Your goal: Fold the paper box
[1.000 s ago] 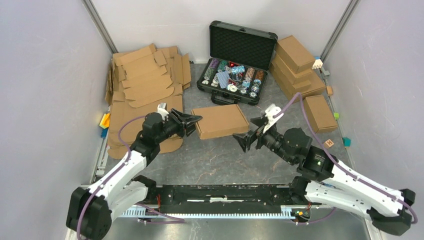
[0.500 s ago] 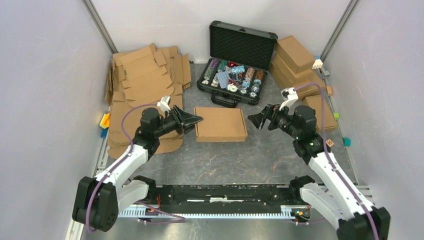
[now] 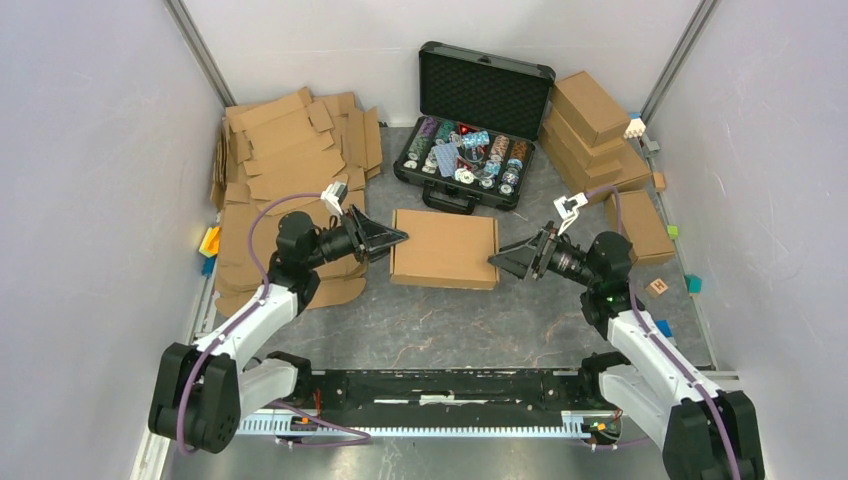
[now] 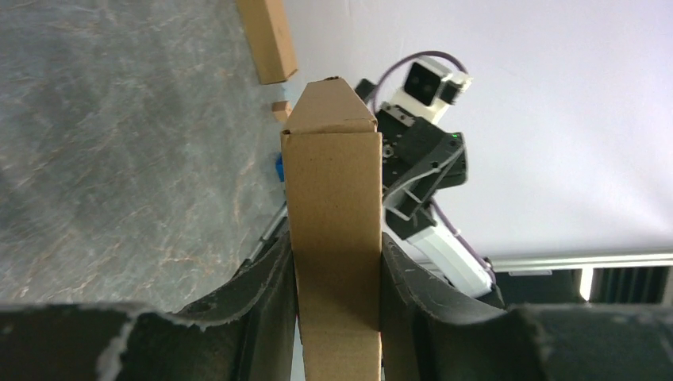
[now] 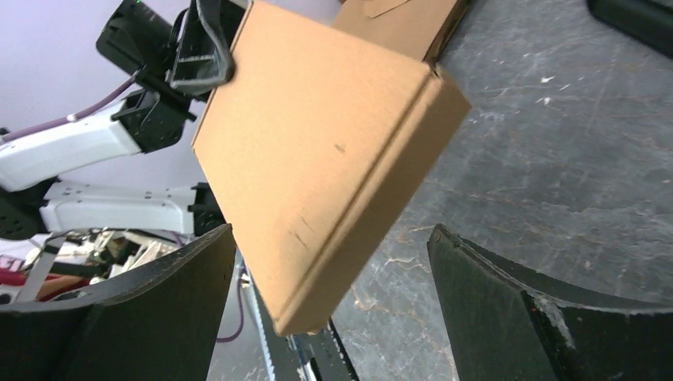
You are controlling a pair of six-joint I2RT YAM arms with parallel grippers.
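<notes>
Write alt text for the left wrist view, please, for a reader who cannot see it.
The left gripper clamps the closed brown box by one thin edge, the box standing up the middle of the frame. Behind it are the right arm, grey table at left and white wall.

Two black-and-white robot arms rise from their bases at the near edge of the worktop, each bent at the elbow and angled inward toward the other. The left arm (image 3: 240, 330) holds its wrist roughly level. The left end effector (image 3: 395, 238) points right, its fingers clamped on the left edge of the paper box (image 3: 445, 248). The right arm (image 3: 650, 345) mirrors this pose. The right end effector (image 3: 497, 260) points left with its fingers spread wide at the box's right edge — gripping nothing.
</notes>
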